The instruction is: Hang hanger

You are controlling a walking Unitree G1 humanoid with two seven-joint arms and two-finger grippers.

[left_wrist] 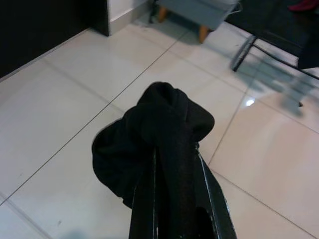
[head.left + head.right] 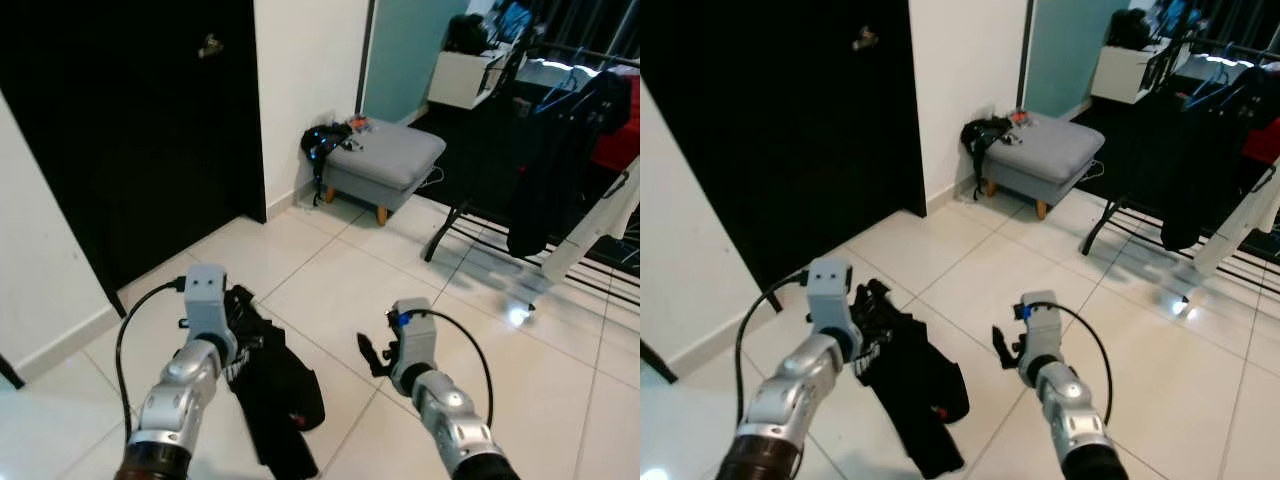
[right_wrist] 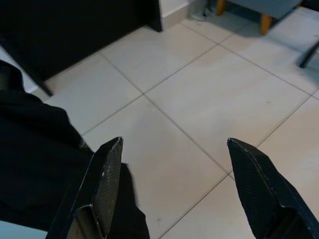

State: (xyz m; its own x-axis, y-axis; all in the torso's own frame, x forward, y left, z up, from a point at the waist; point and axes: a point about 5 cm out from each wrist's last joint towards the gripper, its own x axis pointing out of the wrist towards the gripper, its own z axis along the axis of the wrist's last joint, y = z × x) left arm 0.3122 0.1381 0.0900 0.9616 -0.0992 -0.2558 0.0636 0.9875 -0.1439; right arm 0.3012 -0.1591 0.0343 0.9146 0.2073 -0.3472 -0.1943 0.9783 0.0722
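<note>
Gleaming white tiled floor, grey footstool.

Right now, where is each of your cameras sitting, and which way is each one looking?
Left eye view: on my head, looking down at the tiled floor, both arms, a grey stool and a clothes rack.
Right eye view: beside it, same scene.
Left wrist view: along the left pincer, shut on a black garment.
Right wrist view: along the open right pincer, toward floor.
Both wrist views share the garment and stool legs.
</note>
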